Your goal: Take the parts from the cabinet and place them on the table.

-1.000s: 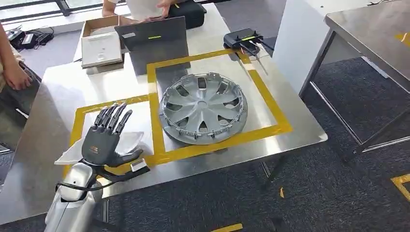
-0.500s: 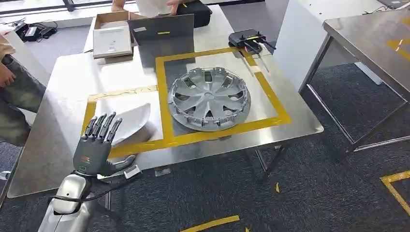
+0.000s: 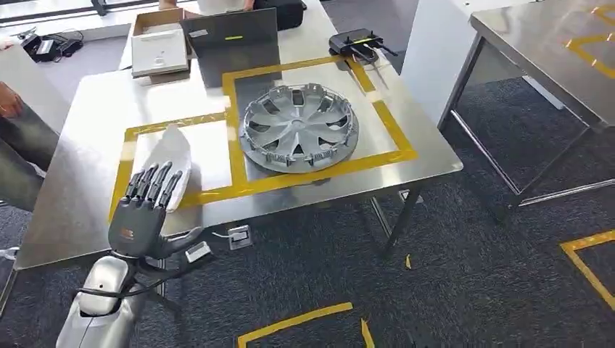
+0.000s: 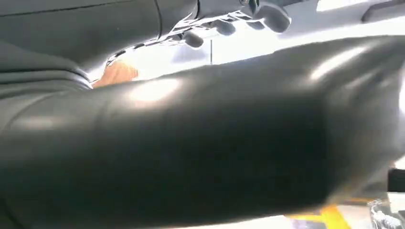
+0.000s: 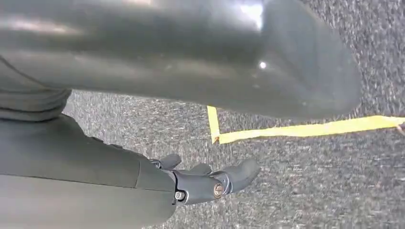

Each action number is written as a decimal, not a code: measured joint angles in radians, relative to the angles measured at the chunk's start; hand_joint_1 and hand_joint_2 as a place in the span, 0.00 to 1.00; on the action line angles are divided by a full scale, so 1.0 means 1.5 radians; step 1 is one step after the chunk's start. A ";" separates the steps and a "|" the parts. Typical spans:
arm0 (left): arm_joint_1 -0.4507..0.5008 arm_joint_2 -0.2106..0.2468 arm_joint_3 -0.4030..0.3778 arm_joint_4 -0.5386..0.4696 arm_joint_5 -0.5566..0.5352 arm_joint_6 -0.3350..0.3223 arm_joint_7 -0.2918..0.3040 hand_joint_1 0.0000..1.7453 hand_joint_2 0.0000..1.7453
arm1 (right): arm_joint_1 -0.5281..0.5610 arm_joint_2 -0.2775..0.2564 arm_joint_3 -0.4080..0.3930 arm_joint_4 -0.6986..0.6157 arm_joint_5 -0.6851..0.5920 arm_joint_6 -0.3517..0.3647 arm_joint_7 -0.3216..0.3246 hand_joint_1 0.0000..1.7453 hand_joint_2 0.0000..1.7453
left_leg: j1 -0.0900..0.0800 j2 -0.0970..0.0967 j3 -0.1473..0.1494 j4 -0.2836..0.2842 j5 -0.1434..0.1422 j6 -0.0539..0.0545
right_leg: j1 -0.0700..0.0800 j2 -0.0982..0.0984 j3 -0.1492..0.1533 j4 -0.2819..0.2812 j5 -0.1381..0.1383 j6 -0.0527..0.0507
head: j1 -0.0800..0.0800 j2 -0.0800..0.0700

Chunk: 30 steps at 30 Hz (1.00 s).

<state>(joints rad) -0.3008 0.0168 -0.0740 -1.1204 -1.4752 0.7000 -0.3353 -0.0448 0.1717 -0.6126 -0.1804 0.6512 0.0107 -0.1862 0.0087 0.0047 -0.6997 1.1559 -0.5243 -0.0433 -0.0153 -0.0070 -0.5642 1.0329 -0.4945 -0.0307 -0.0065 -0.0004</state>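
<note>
A silver wheel cover lies flat in the right yellow-taped square of the steel table. A white curved part lies in the left taped square. My left hand hovers at the table's near edge with its fingers straight and apart, holding nothing; its fingertips overlap the near end of the white part. In the left wrist view the fingers are spread and the wheel cover's rim peeks in. My right hand hangs over the carpet, loosely extended, holding nothing.
At the table's far end stand a cardboard box, a dark panel and a black device. A person stands at the left. A second steel table is at the right. Yellow tape marks the carpet.
The camera has drawn back and the whole scene has shifted. My left hand is still at the white part, which stays on the table, and still sits at the near edge.
</note>
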 joint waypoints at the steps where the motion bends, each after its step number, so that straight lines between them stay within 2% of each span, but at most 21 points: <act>1: -0.005 0.000 -0.002 0.003 0.000 0.000 0.003 0.00 0.00 | 0.000 0.000 0.000 0.000 -0.001 0.001 -0.001 0.00 0.00 | 0.000 0.000 -0.014 0.054 -0.031 -0.003 | 0.000 -0.002 -0.009 0.001 0.007 0.000 | 0.000 0.000; 2: -0.006 0.000 -0.004 0.005 0.000 0.000 0.007 0.00 0.00 | 0.000 0.000 0.000 0.000 -0.002 0.000 -0.001 0.00 0.00 | 0.000 0.000 -0.024 0.099 -0.049 -0.005 | 0.000 -0.003 -0.017 0.001 0.013 0.001 | 0.000 0.000; 4: -0.007 0.000 -0.008 0.009 0.000 0.000 0.014 0.00 0.00 | 0.000 0.000 0.000 0.000 -0.004 0.000 0.001 0.00 0.00 | 0.001 0.000 -0.008 0.112 -0.031 -0.005 | 0.000 -0.004 -0.033 0.001 0.025 0.003 | 0.000 0.000; 6: -0.010 0.000 -0.011 0.010 0.000 0.000 0.016 0.00 0.00 | 0.000 0.000 0.000 0.000 -0.006 0.000 0.001 0.00 0.00 | 0.002 0.000 0.059 0.022 0.014 -0.002 | -0.001 -0.004 -0.048 0.001 0.037 0.008 | 0.000 0.000; 7: -0.013 0.000 -0.011 0.010 0.000 0.000 0.017 0.00 0.00 | -0.001 0.001 0.000 0.000 -0.006 0.001 0.001 0.00 0.00 | 0.002 0.000 0.102 -0.043 0.019 0.000 | -0.001 -0.004 -0.052 0.002 0.042 0.012 | 0.000 0.000; 8: -0.016 -0.001 -0.012 0.010 0.000 0.000 0.019 0.00 0.00 | -0.001 0.001 0.000 0.000 -0.006 0.001 0.001 0.00 0.00 | -0.001 -0.001 0.131 -0.084 -0.003 0.003 | 0.001 -0.005 -0.057 0.001 0.047 0.017 | 0.000 0.000; 11: -0.018 -0.001 -0.015 0.011 0.000 0.000 0.024 0.00 0.00 | -0.001 0.001 0.000 0.000 -0.006 0.003 0.001 0.00 0.00 | -0.008 -0.004 0.125 -0.094 0.003 0.013 | -0.002 -0.005 -0.056 -0.007 0.065 0.027 | -0.001 0.000; 12: -0.018 -0.001 -0.016 0.011 -0.001 0.000 0.025 0.00 0.00 | 0.001 0.001 0.000 0.000 -0.006 0.003 0.001 0.00 0.00 | -0.006 -0.003 0.122 -0.097 0.009 0.022 | 0.000 -0.004 -0.057 -0.010 0.070 0.033 | 0.000 0.000; 13: -0.019 -0.001 -0.019 0.011 -0.001 0.000 0.026 0.00 0.00 | 0.001 0.001 0.000 0.000 -0.006 0.003 0.001 0.00 0.00 | -0.001 0.001 0.119 -0.101 0.017 0.032 | -0.003 -0.002 -0.062 -0.003 0.056 0.036 | 0.000 0.000; 14: -0.019 -0.001 -0.020 0.011 -0.001 0.000 0.027 0.00 0.00 | 0.002 0.001 0.000 0.000 -0.006 0.004 0.002 0.00 0.00 | -0.002 -0.001 0.113 -0.102 0.022 0.037 | -0.001 -0.001 -0.071 0.020 0.027 0.038 | 0.002 0.000; 16: -0.020 -0.001 -0.021 0.012 -0.001 0.000 0.028 0.00 0.00 | 0.002 0.001 0.000 0.000 -0.005 0.005 0.005 0.00 0.00 | -0.004 0.000 0.097 -0.098 0.032 0.045 | -0.001 0.001 -0.103 0.121 -0.044 0.041 | 0.003 0.000; 17: -0.019 -0.001 -0.022 0.013 -0.001 0.000 0.028 0.00 0.00 | 0.002 0.001 0.000 0.000 -0.005 0.005 0.006 0.00 0.00 | -0.005 0.000 0.089 -0.097 0.037 0.046 | -0.001 0.001 -0.118 0.170 -0.068 0.042 | 0.003 0.000; 18: -0.019 -0.001 -0.023 0.014 -0.001 0.000 0.030 0.00 0.00 | 0.002 0.001 0.000 0.000 -0.005 0.005 0.006 0.00 0.00 | -0.007 0.000 0.080 -0.094 0.043 0.047 | 0.000 0.001 -0.123 0.203 -0.072 0.041 | 0.003 0.000; 19: -0.019 -0.001 -0.024 0.016 -0.001 0.000 0.032 0.00 0.00 | 0.002 0.001 0.000 0.000 -0.005 0.005 0.006 0.00 0.00 | -0.008 0.000 0.072 -0.092 0.047 0.046 | 0.001 0.001 -0.113 0.203 -0.058 0.039 | 0.003 0.000; 20: -0.019 -0.001 -0.024 0.017 -0.001 0.000 0.033 0.00 0.00 | 0.002 0.000 0.000 0.000 -0.005 0.005 0.006 0.00 0.00 | -0.009 -0.001 0.064 -0.088 0.051 0.045 | 0.002 0.001 -0.088 0.174 -0.034 0.036 | 0.003 0.000; 22: -0.019 -0.001 -0.026 0.018 -0.001 0.000 0.034 0.00 0.00 | 0.002 0.000 0.000 0.000 -0.005 0.006 0.006 0.00 0.00 | -0.010 -0.001 0.052 -0.082 0.057 0.043 | 0.006 0.004 -0.008 0.060 0.001 0.026 | 0.003 0.000; 23: -0.019 -0.001 -0.026 0.018 -0.001 0.000 0.034 0.00 0.00 | 0.000 -0.001 0.000 0.000 -0.004 0.006 0.006 0.00 0.00 | -0.011 -0.001 0.047 -0.080 0.060 0.040 | 0.009 0.006 0.022 0.010 -0.023 0.018 | 0.002 0.000; 26: -0.020 0.000 -0.027 0.019 -0.001 0.000 0.035 0.00 0.00 | 0.000 -0.001 0.000 0.000 -0.003 0.007 0.006 0.00 0.00 | -0.009 0.000 0.045 -0.084 0.076 0.028 | 0.014 0.007 0.022 -0.005 -0.015 0.014 | 0.003 0.000; 28: -0.019 0.003 -0.027 0.020 -0.001 0.000 0.035 0.00 0.00 | 0.000 0.000 0.000 0.000 -0.003 0.007 0.006 0.00 0.00 | -0.009 -0.002 0.040 -0.082 0.075 0.020 | 0.004 0.002 0.016 -0.014 0.002 0.007 | 0.004 0.000; 29: -0.020 0.004 -0.028 0.021 -0.001 0.000 0.035 0.00 0.00 | -0.001 0.000 -0.001 0.000 -0.003 0.007 0.007 0.00 0.00 | -0.009 -0.004 0.033 -0.070 0.049 0.015 | 0.004 0.003 0.009 -0.016 0.009 0.003 | 0.003 0.000; 30: -0.021 0.005 -0.028 0.022 -0.001 0.000 0.035 0.00 0.00 | -0.002 0.000 -0.001 0.000 -0.003 0.007 0.007 0.00 0.00 | -0.007 -0.004 0.022 -0.033 0.007 0.010 | 0.003 0.002 0.000 -0.016 0.016 -0.001 | 0.001 0.000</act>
<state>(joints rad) -0.3316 0.0244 -0.1160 -1.0880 -1.4759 0.7000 -0.2823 -0.0473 0.1717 -0.6134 -0.1801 0.6462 0.0206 -0.1762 -0.0012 -0.0010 -0.6671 1.1066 -0.5134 -0.0278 -0.0100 -0.0040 -0.5637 1.0095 -0.4700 -0.0320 -0.0046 -0.0004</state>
